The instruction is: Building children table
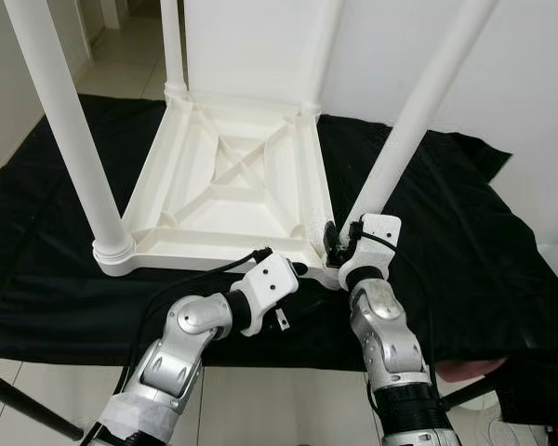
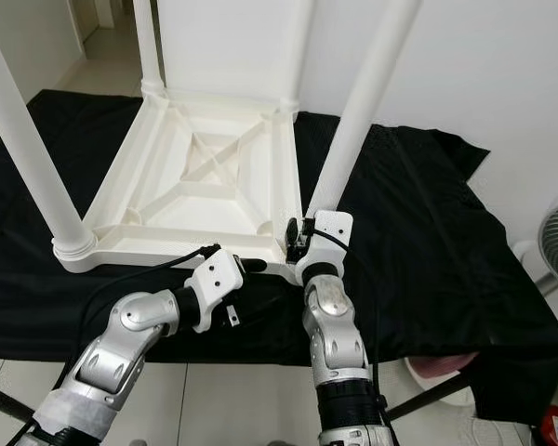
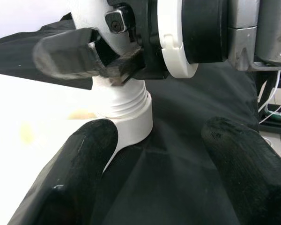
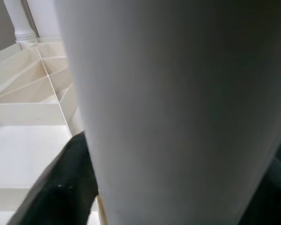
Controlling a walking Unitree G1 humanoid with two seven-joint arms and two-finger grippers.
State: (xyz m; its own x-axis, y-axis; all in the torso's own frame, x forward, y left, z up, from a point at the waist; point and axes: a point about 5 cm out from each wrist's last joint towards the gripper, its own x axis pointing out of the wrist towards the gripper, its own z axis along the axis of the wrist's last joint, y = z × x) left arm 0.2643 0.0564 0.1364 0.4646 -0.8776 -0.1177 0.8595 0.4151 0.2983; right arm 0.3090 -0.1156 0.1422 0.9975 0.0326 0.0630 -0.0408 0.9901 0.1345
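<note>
At frame centre the white table (image 1: 225, 181) lies upside down on a black cloth (image 1: 465, 251); the right gripper (image 1: 339, 243) pinches the near-right leg (image 1: 418, 111) at its base; the left gripper (image 3: 159, 159), fingers spread, points at that corner.

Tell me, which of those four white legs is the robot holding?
The near right leg. The right gripper clamps its base at the table corner; nothing touches the other three legs.

Table legs (image 1: 60, 130) — tops cut off above
</note>
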